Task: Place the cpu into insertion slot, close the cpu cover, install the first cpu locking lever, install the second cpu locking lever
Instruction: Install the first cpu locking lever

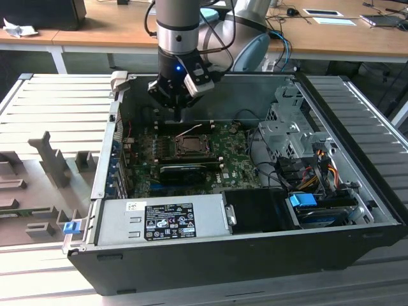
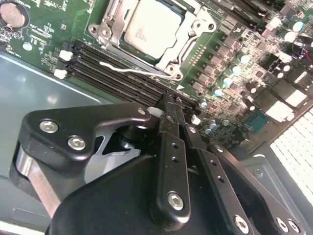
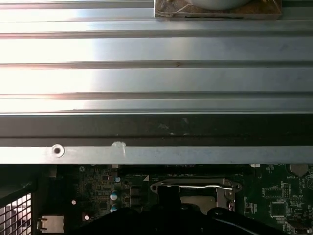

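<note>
The cpu (image 2: 150,27) lies in the socket on the green motherboard with its silver-grey top up. The grey cpu cover (image 2: 108,30) lies flat around it, framing it in its window. A thin wire locking lever (image 2: 128,70) runs along the socket's side next to the black memory slots; in the exterior view this lever (image 1: 189,131) slants up beside the socket (image 1: 191,145). My gripper (image 2: 172,108) hangs just above the memory slots, a short way from the socket, its black fingers (image 2: 168,147) pressed together with nothing between them. In the exterior view the gripper (image 1: 180,116) is over the board's rear edge.
The open computer case (image 1: 357,127) walls in the board. A long black card (image 1: 185,171) lies in front of the socket. The power supply (image 1: 166,217) sits at the front; drive bays and cables (image 1: 306,172) are at the exterior view's right. Grey fixtures (image 1: 51,159) stand on the table at the exterior view's left.
</note>
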`<state>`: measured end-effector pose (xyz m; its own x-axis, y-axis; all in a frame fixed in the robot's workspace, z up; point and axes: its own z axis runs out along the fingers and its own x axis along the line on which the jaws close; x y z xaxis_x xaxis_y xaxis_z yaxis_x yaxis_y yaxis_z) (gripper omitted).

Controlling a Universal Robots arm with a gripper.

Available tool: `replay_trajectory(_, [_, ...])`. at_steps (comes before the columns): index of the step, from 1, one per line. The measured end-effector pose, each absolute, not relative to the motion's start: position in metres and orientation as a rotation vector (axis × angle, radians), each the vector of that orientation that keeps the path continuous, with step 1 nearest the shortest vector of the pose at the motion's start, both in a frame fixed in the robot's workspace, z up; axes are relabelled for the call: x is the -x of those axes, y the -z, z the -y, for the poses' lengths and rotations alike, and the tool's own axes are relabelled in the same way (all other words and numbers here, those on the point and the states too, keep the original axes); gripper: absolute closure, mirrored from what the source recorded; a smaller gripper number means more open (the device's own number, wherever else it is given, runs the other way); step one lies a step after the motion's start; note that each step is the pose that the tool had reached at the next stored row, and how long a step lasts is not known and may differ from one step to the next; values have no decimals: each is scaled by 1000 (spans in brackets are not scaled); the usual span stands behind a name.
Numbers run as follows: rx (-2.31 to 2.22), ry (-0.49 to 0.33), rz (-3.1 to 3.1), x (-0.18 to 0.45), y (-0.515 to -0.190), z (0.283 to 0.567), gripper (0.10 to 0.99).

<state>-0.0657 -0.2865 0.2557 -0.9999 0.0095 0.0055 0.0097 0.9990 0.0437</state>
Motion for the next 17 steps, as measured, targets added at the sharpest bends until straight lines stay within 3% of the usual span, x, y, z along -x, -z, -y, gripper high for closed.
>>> replay_trajectory(17, [15,68,3136,59,-252,287,980])
